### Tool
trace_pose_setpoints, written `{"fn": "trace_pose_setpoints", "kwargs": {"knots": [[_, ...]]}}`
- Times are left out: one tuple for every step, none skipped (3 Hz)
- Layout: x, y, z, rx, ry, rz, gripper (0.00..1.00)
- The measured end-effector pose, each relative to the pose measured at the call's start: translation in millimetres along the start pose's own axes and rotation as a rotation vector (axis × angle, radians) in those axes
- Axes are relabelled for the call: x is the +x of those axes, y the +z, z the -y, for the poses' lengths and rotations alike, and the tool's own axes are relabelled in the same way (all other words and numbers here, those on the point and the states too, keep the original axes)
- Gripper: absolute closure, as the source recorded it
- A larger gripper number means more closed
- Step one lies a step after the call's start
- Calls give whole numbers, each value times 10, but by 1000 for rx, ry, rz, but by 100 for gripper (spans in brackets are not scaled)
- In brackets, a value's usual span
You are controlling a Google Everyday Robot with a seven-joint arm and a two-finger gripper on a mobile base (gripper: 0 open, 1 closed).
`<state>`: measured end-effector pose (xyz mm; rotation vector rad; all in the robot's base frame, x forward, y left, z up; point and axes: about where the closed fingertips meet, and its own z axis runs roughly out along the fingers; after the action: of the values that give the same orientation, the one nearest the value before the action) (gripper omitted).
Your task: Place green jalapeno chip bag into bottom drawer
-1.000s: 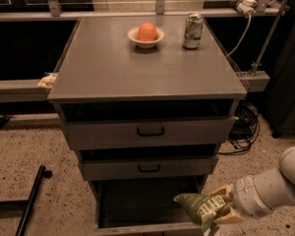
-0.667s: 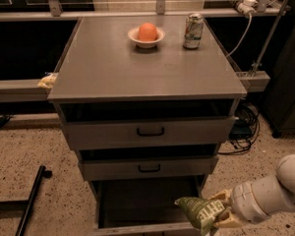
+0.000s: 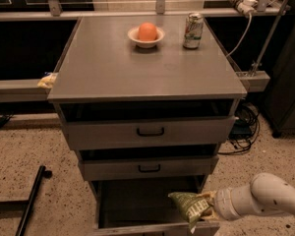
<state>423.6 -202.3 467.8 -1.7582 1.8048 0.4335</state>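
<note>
The green jalapeno chip bag (image 3: 191,206) is an olive-green snack bag with white lettering, held over the right front part of the bottom drawer (image 3: 137,200), which is pulled out and open. My gripper (image 3: 209,208) comes in from the lower right on a white arm and is shut on the bag's right side. The bag hangs just above the drawer's front rim. The two upper drawers with black handles are slightly open.
A white bowl with an orange (image 3: 146,34) and a green-and-silver soda can (image 3: 193,30) stand on the cabinet top (image 3: 113,68). A black bar (image 3: 32,198) lies on the floor at left. Cables (image 3: 246,127) lie at the right.
The arm and the bag have moved slightly left and down, further over the open bottom drawer.
</note>
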Motion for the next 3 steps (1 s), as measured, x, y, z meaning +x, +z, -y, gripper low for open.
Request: {"fn": "trace_pose_setpoints", "kwargs": {"knots": [[248, 620, 225, 1, -16, 45, 100], [295, 766, 159, -11, 7, 65, 100], [379, 821, 155, 6, -23, 37, 100]]}}
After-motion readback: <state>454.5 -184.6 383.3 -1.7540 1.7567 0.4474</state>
